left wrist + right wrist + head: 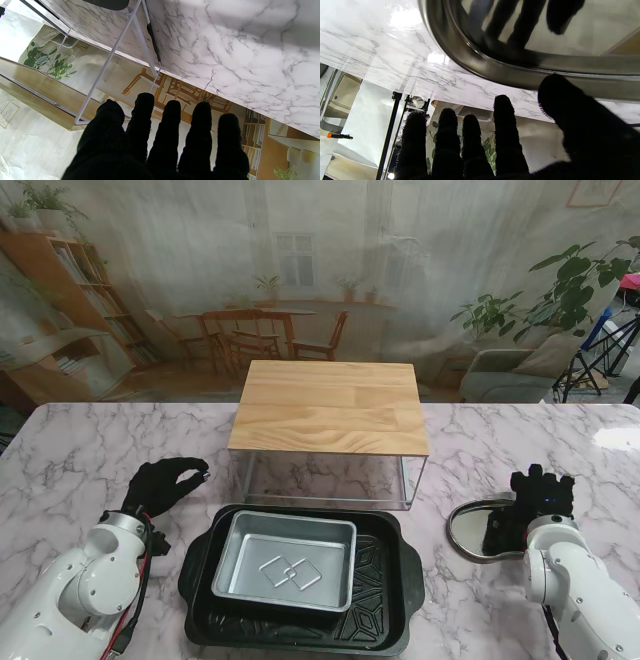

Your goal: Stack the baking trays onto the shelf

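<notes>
Nearest to us on the veined marble table (pixel 80 450), a silver rectangular tray (pixel 285 560) with an embossed diamond pattern sits nested in a larger black ribbed tray (pixel 385 600). Our left hand (pixel 160 485), black-gloved, hovers left of them, fingers loosely curled and spread, grasping nothing. Our right hand (pixel 530 505) rests over a shiny oval steel tray (pixel 470 530), fingers extended, holding nothing. Farther off stands the shelf (pixel 330 405), a pale wooden top on white wire legs.
</notes>
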Available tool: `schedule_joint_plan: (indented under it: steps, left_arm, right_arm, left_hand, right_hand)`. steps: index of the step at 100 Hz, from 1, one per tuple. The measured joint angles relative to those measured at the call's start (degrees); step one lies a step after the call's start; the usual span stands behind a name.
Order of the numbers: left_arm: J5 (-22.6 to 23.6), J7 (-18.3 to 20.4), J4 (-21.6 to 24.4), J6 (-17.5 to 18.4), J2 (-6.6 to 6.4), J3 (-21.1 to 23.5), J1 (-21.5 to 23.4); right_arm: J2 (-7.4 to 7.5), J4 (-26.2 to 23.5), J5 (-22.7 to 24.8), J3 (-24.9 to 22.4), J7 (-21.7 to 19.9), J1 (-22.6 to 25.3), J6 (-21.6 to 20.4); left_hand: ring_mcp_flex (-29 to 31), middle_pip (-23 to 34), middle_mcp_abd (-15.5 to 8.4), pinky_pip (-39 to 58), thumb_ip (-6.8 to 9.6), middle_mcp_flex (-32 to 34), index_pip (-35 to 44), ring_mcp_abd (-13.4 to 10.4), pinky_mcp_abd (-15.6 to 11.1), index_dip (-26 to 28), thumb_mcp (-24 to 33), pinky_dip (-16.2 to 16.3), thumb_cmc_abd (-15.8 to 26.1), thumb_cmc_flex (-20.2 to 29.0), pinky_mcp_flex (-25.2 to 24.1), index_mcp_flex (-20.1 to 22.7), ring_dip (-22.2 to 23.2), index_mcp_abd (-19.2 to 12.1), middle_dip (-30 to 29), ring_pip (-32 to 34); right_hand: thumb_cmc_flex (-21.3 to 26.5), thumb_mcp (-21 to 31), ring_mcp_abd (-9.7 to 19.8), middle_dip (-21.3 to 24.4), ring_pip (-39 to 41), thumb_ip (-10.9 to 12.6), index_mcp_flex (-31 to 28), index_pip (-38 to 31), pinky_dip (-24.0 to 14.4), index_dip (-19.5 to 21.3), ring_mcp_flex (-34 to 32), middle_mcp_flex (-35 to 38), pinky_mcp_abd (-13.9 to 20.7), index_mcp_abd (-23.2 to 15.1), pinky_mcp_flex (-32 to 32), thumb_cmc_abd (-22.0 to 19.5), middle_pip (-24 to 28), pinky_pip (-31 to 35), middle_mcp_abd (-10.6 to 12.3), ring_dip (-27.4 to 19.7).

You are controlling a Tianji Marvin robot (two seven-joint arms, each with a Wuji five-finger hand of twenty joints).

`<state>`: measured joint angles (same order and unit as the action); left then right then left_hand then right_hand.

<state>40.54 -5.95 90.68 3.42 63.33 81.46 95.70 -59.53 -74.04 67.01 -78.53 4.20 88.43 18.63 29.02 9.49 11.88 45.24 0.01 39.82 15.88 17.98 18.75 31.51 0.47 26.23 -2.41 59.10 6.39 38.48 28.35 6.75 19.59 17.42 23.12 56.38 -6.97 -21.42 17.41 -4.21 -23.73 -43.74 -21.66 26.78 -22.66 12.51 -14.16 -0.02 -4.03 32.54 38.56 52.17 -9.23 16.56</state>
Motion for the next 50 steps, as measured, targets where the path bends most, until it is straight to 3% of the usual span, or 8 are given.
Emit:
schedule_joint_plan:
  steps: [31,38,50]
  left_arm:
    - [0.0,0.2,0.0,-0.2,-0.05,-0.2,-0.1]
    - [0.1,0.2,0.0,-0.3,-0.05,-0.2,-0.1]
    - [0.1,0.2,0.0,-0.3,-0.05,-0.3,-0.1]
  right_arm:
    - [-0.03,2.1,-2.1,1.7,0.1,-1.0,2.0]
    - [-0.04,2.5,-2.3,2.1,0.2,-1.2,2.3]
    - [-0.12,3.1,-3.6,2.7,0.6,-1.5,2.9]
  left_hand:
    - [0.0,0.0,0.0,0.0,0.00,0.0,0.0,0.0,0.0,0.0,0.0,0.0,0.0,0.0,0.0,0.0,0.0,0.0,0.0,0.0]
    - [0.0,0.0,0.0,0.0,0.00,0.0,0.0,0.0,0.0,0.0,0.0,0.0,0.0,0.0,0.0,0.0,0.0,0.0,0.0,0.0]
    - [0.0,0.0,0.0,0.0,0.00,0.0,0.0,0.0,0.0,0.0,0.0,0.0,0.0,0.0,0.0,0.0,0.0,0.0,0.0,0.0]
  right_hand:
    - [0.0,0.0,0.0,2.0,0.0,0.0,-0.6,0.0,0.0,0.6,1.3,-0.7,0.0,-0.7,0.3,-1.8,-2.5,-1.1,0.0,0.0]
    - [0.0,0.0,0.0,2.6,0.0,-0.1,-3.6,-1.5,0.0,2.1,1.3,-0.7,0.0,-2.6,0.3,-1.8,-2.7,-1.2,0.0,0.0]
    - [3.6,0.1,0.0,3.0,0.0,-5.0,-3.7,-11.9,0.0,1.9,1.4,-0.7,0.0,-7.3,0.4,-1.6,-2.7,-1.7,0.1,0.0]
